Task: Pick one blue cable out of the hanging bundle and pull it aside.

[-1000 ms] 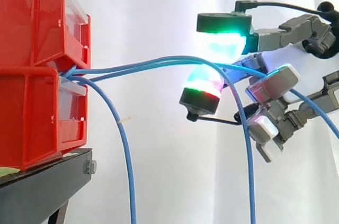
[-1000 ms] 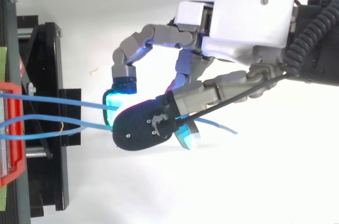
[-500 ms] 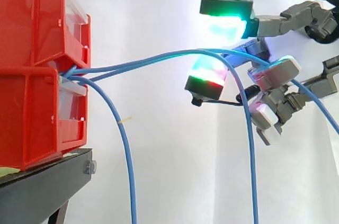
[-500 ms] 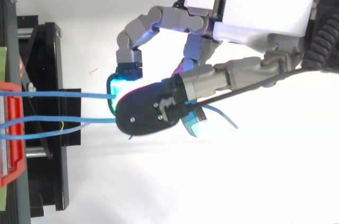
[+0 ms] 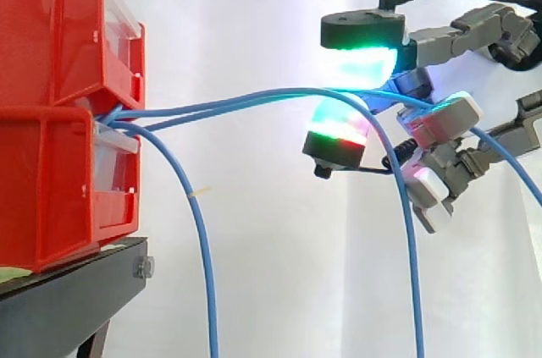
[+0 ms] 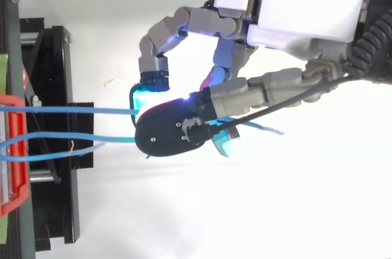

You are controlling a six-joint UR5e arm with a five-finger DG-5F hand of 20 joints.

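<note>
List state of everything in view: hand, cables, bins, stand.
hand: shut, glowing pads pinched on the pulled blue cables
pulled blue cables: two, drawn sideways from the bins into the pinch; past it one drops, one runs on to the right
hanging blue cable: loose, drooping down from the bins, untouched
red bins: stacked, upright
black stand: under the bins

No lettering, number or sign is legible (not even on the red bins [image 5: 59, 163]).
</note>
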